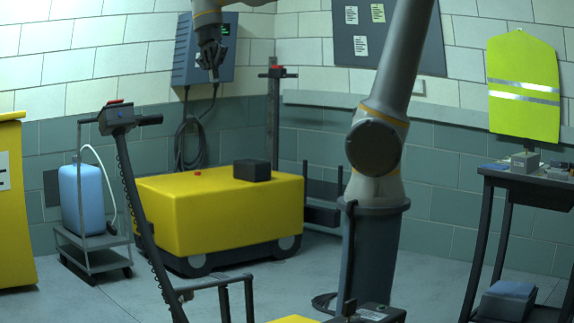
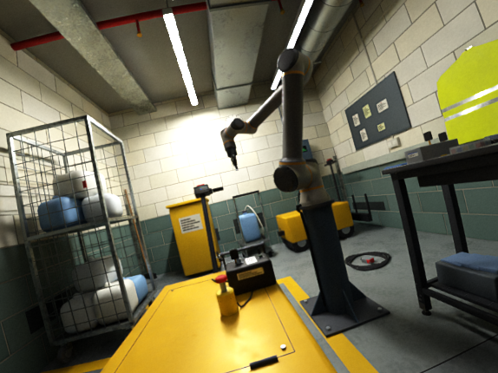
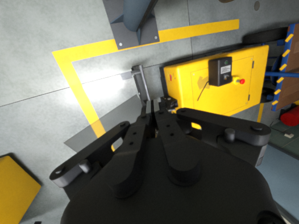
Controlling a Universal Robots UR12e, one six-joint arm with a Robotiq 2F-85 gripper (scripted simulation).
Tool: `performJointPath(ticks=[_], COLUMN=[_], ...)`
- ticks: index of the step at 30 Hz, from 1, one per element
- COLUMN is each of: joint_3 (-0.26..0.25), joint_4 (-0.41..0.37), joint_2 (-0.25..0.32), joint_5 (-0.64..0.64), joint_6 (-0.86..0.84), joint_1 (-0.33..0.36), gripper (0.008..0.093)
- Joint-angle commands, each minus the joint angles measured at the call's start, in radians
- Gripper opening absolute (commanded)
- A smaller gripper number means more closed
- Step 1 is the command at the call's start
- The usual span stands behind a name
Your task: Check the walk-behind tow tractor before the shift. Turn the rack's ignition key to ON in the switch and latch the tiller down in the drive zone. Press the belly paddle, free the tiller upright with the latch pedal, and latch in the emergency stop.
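Note:
The tiller (image 1: 134, 197) rises as a dark shaft from the floor to its head (image 1: 120, 117), which carries black handles and a red paddle on top. High above and to the right of that head my gripper (image 1: 214, 72) (image 2: 234, 164) (image 3: 153, 106) hangs closed and empty, pointing down. The near yellow tractor deck (image 2: 208, 329) carries a black switch box (image 2: 250, 272) (image 3: 220, 71) and a red emergency stop on a yellow base (image 2: 225, 296) (image 3: 240, 81). From above, the tiller head lies just past my fingertips.
A second yellow tractor (image 1: 219, 211) sits by the far wall. A wire cage of canisters (image 2: 73, 230) stands on the left, a blue jug cart (image 1: 87, 211) and a yellow bin (image 2: 193, 236) stand near the tiller, and a dark table (image 1: 524, 179) is on the right.

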Motion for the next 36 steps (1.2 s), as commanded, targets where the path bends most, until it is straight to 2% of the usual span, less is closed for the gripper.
performJointPath(ticks=[1, 21, 36], joint_3=[0.001, 0.033, 0.052], joint_4=[-0.005, -0.103, -0.162], joint_2=[-0.002, -0.041, -0.064], joint_5=[-0.003, -0.059, -0.094], joint_6=[-0.029, -0.665, -1.05], joint_1=[0.002, 0.038, 0.059], gripper=[0.008, 0.008, 0.008])
